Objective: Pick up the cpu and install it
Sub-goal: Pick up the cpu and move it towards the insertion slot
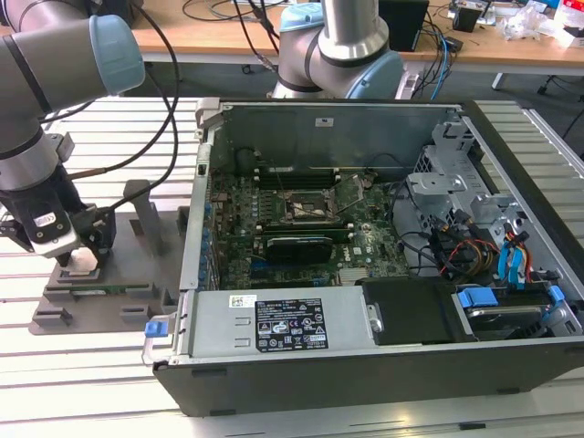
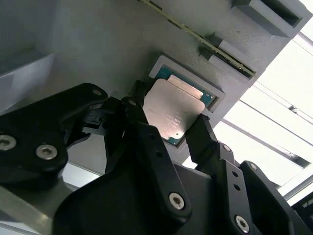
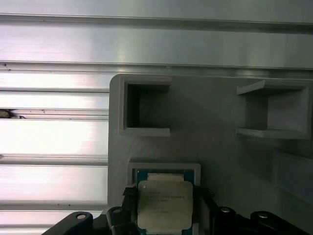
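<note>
The cpu point(image 2: 172, 111) is a small square chip with a silver-grey top. It lies in the shallow square pocket of the grey fixture block point(image 1: 109, 294) at the exterior view's left. My gripper point(image 1: 80, 258) stands low over that pocket. Its black fingers point(image 2: 201, 134) sit against two opposite edges of the chip, shut on it. In the first wrist view the cpu point(image 3: 165, 203) lies between the two fingers, framed by the pocket's pale rim. The motherboard's socket point(image 1: 310, 208) sits open inside the computer case, well to the exterior view's right of my gripper.
The open computer case point(image 1: 365, 365) has tall metal walls, a power supply at its front, and drives and cables on the exterior view's right. The fixture block carries raised posts point(image 1: 144, 214) and empty slots point(image 3: 146, 107). A second arm's base point(image 1: 338, 46) stands behind the case.
</note>
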Controlling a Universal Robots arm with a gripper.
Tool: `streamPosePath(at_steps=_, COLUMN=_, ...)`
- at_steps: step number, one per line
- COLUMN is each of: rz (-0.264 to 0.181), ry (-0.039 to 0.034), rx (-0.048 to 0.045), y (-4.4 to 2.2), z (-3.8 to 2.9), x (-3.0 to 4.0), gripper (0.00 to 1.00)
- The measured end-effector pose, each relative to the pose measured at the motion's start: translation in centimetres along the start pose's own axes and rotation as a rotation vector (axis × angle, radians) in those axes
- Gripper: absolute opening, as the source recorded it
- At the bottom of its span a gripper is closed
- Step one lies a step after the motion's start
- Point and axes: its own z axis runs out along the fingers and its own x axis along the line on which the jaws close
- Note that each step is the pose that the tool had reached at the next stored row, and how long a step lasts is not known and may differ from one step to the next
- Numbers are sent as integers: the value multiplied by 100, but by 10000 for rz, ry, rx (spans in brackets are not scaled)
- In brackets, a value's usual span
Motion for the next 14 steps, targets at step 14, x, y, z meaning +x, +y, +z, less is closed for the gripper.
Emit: streamPosePath(at_steps=14, rz=-42, ry=-4, rx=-31, y=0, z=8, x=74, gripper=65)
